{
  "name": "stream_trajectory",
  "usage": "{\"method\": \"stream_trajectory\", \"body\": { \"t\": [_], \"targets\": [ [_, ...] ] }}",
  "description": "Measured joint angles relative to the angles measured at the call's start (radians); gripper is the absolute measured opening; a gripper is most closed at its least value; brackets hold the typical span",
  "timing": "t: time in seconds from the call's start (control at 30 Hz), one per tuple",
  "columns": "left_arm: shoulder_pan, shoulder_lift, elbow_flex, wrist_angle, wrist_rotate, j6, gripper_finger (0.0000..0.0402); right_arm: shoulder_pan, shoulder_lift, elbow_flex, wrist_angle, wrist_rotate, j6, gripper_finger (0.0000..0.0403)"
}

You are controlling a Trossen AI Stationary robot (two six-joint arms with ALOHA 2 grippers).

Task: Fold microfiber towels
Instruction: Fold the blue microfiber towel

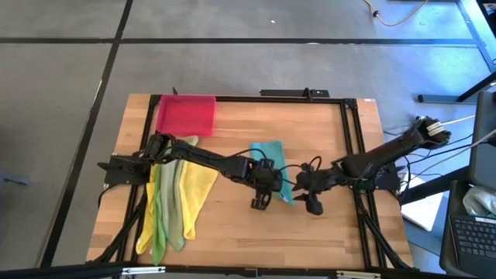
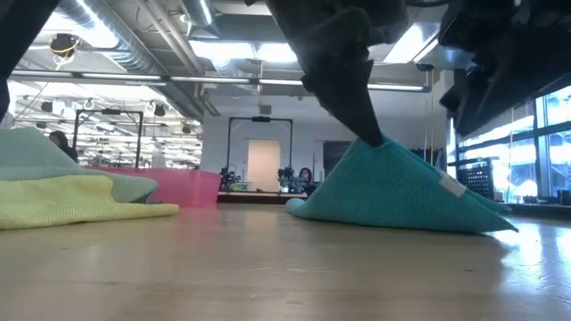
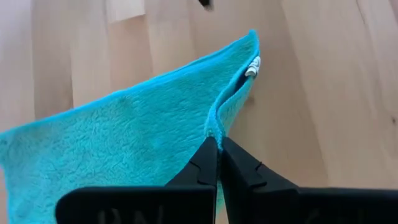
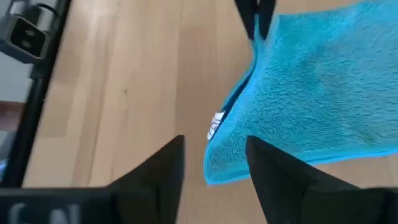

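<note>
Teal towel (image 3: 124,143) edge pinched by left gripper (image 3: 217,146); right gripper (image 4: 214,155) parted beside it.

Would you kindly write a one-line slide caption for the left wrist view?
Left gripper shut on the edge of the teal microfiber towel, lifting it off the wooden table.

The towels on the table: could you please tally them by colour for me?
Yellow towels: 2
Bright green towel: 1
Pale olive-green towel: 1
Teal towel: 1
Total: 5
</note>
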Motion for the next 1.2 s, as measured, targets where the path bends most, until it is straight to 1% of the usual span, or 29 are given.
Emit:
{"method": "stream_trajectory", "body": {
  "t": [0.13, 0.23, 0.37, 0.5, 0.67, 0.83, 0.93, 1.1, 1.13, 1.2],
  "targets": [
    [0.009, 0.0, 0.0, -0.004, 0.002, -0.032, 0.0, 0.0, 0.098, 0.0, 0.063, -0.001, 0.034, 0.0224],
    [0.01, 0.0, 0.0, -0.005, 0.0, -0.044, 0.0, 0.0, 0.152, 0.0, 0.099, -0.009, 0.055, 0.0244],
    [0.01, 0.0, 0.0, -0.007, -0.004, -0.065, 0.0, 0.006, 0.208, 0.0, 0.119, -0.017, 0.081, 0.0245],
    [0.005, -0.001, 0.0, -0.009, -0.005, -0.066, 0.0, 0.008, 0.265, 0.0, 0.11, -0.02, 0.096, 0.0232],
    [0.002, -0.002, 0.0, -0.019, -0.019, -0.089, 0.0, 0.008, 0.31, -0.001, 0.115, -0.02, 0.106, 0.0201],
    [0.002, -0.013, 0.001, -0.02, -0.019, -0.108, 0.0, 0.007, 0.316, -0.001, 0.113, -0.018, 0.126, 0.0153],
    [0.0, -0.026, 0.002, -0.05, -0.019, -0.11, 0.0, 0.007, 0.3, 0.0, 0.096, -0.02, 0.126, 0.0108],
    [-0.012, -0.037, 0.002, -0.086, -0.023, -0.113, 0.0, 0.008, 0.259, 0.023, 0.05, -0.025, 0.098, 0.0018],
    [-0.013, -0.038, 0.002, -0.086, -0.024, -0.115, 0.0, 0.008, 0.248, 0.026, 0.051, -0.025, 0.089, 0.0011],
    [-0.018, -0.038, 0.002, -0.089, -0.025, -0.122, 0.0, 0.008, 0.237, 0.037, 0.052, -0.026, 0.071, 0.0014]
  ]
}}
